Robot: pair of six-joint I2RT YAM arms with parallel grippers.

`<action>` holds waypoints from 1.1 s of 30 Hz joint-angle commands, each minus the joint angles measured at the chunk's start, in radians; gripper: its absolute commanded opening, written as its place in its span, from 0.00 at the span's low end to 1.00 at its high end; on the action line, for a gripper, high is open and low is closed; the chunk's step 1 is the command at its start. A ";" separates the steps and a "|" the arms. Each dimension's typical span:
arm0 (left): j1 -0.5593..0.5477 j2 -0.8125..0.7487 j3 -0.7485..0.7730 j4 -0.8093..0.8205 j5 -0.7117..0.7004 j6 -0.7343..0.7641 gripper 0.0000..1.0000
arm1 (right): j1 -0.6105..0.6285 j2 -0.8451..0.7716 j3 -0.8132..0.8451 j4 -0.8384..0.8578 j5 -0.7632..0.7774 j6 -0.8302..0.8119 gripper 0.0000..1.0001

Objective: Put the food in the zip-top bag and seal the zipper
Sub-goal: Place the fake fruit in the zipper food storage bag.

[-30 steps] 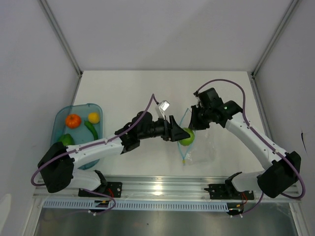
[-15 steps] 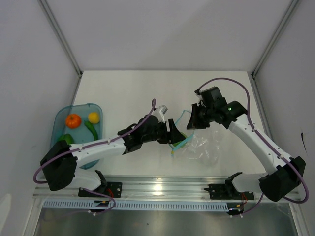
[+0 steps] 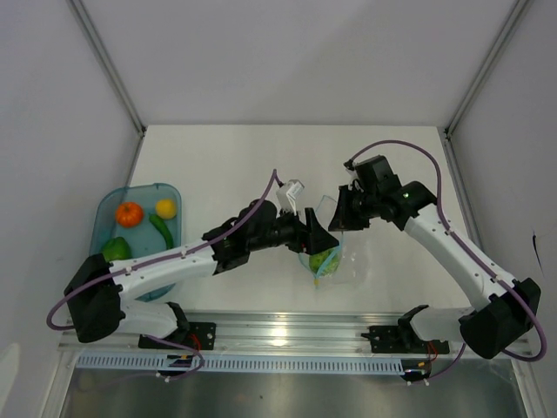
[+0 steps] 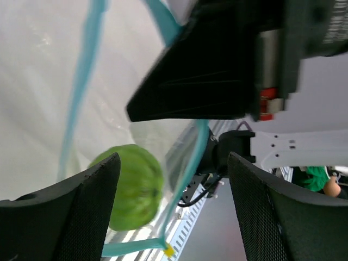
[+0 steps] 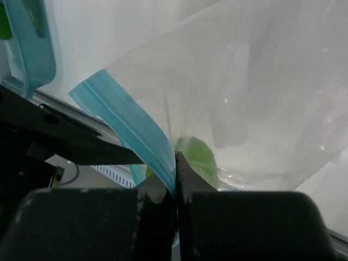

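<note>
1. Right now I see the zip-top bag point(image 3: 331, 254) well to the right of the teal tray point(image 3: 98, 219), lifted off the table between the two arms.
2. Its long axis in the top view runs from the mouth, held high at the right gripper point(image 3: 338, 218), toward the right. The closed bottom points away from the tray and sags.
3. One green fruit point(image 3: 323, 260) sits just inside the mouth of the bag, far right of the tray.
4. On my right wrist view the fingers are pressed together, pinching the zipper point(image 5: 133, 128). The blue strip slants from the upper left down into that pinch.
5. The left gripper point(image 3: 319, 241) is at the bag's left side, the side facing the tray. Its fingers point(image 4: 68, 217) are spread wide, and I see the green fruit through the open mouth between them.
6. I cannot tell whether those fingers touch the plastic.
7. Inside the tray lie the orange fruit point(image 3: 129, 213), the yellow fruit point(image 3: 165, 207), the chili point(image 3: 160, 229) and a second green fruit point(image 3: 117, 248) at its near end.
8. The chili's long axis runs diagonally across the tray.
</note>
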 commanded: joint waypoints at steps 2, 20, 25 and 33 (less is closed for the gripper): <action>-0.007 -0.043 -0.007 0.059 0.074 0.076 0.84 | -0.006 -0.023 -0.003 0.037 -0.021 0.004 0.00; 0.197 -0.509 -0.021 -0.579 -0.636 0.185 0.98 | -0.189 -0.034 -0.039 0.062 -0.221 -0.065 0.00; 0.427 -0.460 0.001 -0.628 -0.633 0.211 0.98 | -0.188 -0.017 -0.026 0.066 -0.195 -0.100 0.00; 0.746 -0.216 0.076 -0.691 -0.588 0.196 0.96 | -0.188 0.003 -0.069 0.085 -0.181 -0.128 0.00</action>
